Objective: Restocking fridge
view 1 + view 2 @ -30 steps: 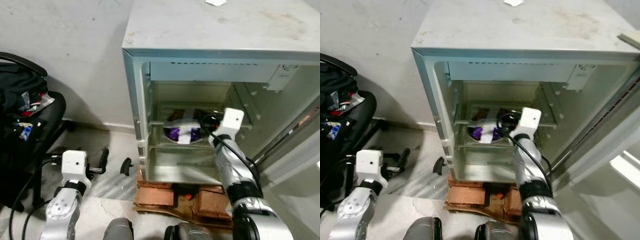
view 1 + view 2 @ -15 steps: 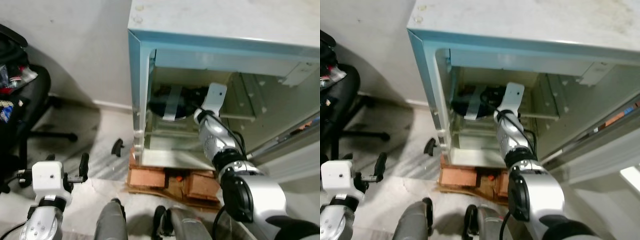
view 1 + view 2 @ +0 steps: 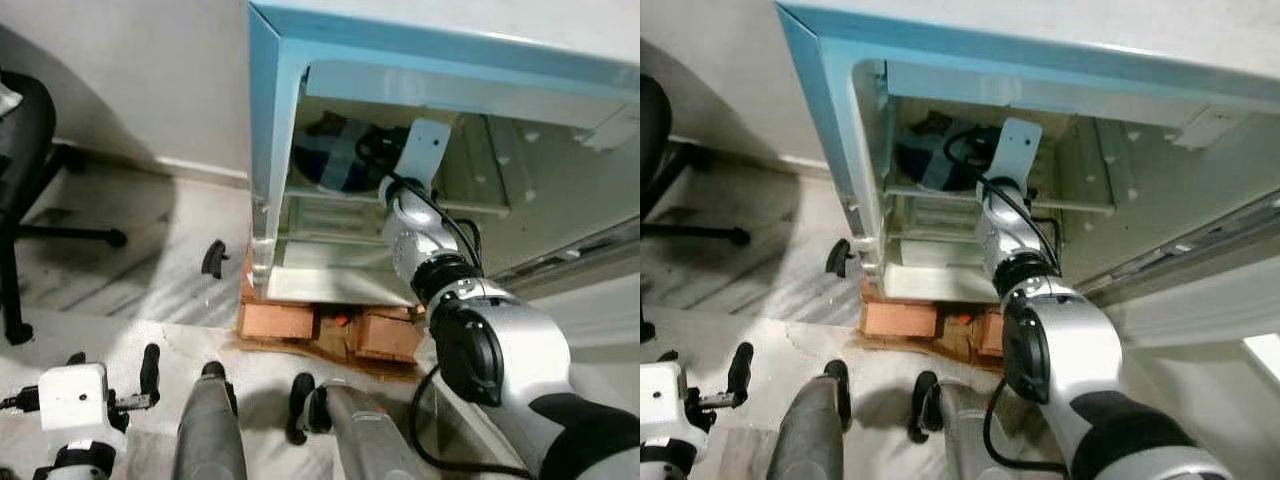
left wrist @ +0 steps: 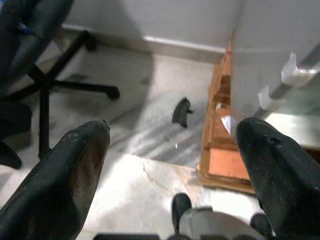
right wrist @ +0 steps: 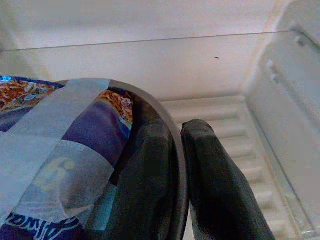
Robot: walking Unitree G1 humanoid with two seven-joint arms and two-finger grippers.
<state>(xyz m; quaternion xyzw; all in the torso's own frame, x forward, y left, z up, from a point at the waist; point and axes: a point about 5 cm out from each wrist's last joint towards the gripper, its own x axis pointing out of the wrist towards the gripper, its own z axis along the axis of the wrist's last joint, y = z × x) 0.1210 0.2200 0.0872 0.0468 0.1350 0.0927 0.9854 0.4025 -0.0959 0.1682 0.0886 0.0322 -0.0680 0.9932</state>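
A small open fridge (image 3: 268, 120) stands on bricks. On its glass shelf (image 3: 330, 196) sits a dark bowl (image 3: 335, 160) holding a purple packet (image 5: 75, 145) crossed with grey tape. My right arm reaches inside, and my right gripper (image 5: 178, 150) is shut on the bowl's rim, one finger inside the bowl and one outside. My left gripper (image 4: 172, 150) hangs low at the left over the floor, fingers (image 4: 65, 175) wide apart and holding nothing.
Orange bricks (image 3: 300, 322) prop up the fridge. A black chair base (image 3: 60, 235) stands at the left, and a small black piece (image 3: 213, 258) lies on the floor by the fridge corner. The fridge door (image 3: 1200, 280) hangs open at the right. My legs (image 3: 210, 430) show below.
The camera has moved closer and tilted down, so the fridge sits higher in view. My right gripper stays on the bowl inside the fridge. My left arm now sits lower.
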